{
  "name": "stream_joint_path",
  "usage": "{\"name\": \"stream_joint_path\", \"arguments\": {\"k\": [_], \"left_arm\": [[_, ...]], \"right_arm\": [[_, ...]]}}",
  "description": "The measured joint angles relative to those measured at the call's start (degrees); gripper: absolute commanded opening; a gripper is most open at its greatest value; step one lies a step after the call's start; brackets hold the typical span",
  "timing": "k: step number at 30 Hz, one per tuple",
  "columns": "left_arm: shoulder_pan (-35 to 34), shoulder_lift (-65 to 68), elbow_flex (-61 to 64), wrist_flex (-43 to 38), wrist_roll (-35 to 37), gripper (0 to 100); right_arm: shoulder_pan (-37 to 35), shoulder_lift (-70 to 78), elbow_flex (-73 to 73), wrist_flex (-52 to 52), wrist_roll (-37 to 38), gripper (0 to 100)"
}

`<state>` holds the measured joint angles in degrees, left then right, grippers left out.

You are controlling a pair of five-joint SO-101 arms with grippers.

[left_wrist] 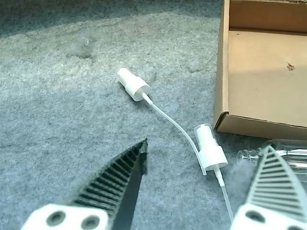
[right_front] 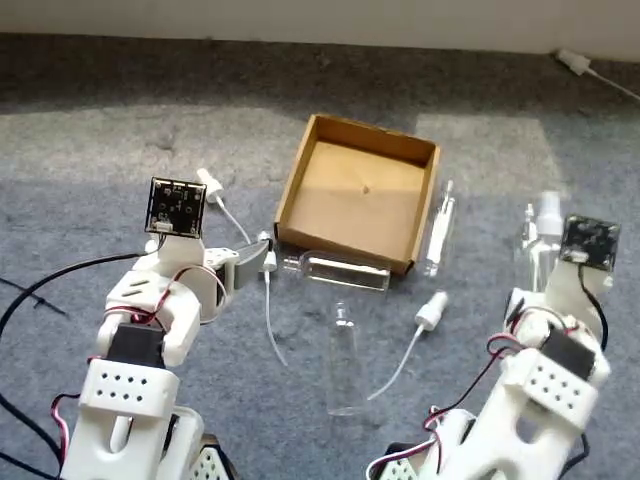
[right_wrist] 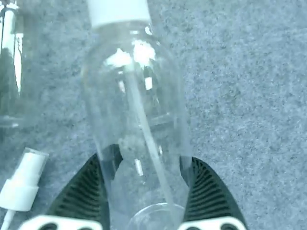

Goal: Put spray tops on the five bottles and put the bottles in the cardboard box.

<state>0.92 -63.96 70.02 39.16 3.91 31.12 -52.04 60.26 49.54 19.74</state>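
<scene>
- Your grey carpet (right_front: 120, 180) carries the cardboard box (right_front: 360, 195) near its middle, toward the far edge.
- The first bottle (right_front: 335, 270) lies just beside the box's near wall, the second bottle (right_front: 440, 225) along its right wall, and the third bottle (right_front: 343, 360) toward the near edge.
- Loose, tubed: left spray top (right_front: 210, 185), middle spray top (right_front: 268, 260), right spray top (right_front: 430, 312).

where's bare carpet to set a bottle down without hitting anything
Bare carpet lies behind the cardboard box, and left of it past the far spray top. The box floor is bare too. Crowded: in front of the box, where two bottles and tubed spray tops lie between the arms.
</scene>
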Motion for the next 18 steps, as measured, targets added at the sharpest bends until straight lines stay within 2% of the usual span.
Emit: {"name": "stream_joint_path", "arguments": {"k": [7,13,18], "left_arm": [[0.0,0.0,0.0,0.0,0.0,33],[0.0,0.0,0.0,0.0,0.0,33],[0.0,0.0,0.0,0.0,0.0,33]], "right_arm": [[3.5,30.2,-23.6,0.8,-0.3,1.0],[6.9,53.0,-40.0,0.9,6.1,1.0],[8.7,64.0,-46.6,0.9,10.6,1.0]]}}
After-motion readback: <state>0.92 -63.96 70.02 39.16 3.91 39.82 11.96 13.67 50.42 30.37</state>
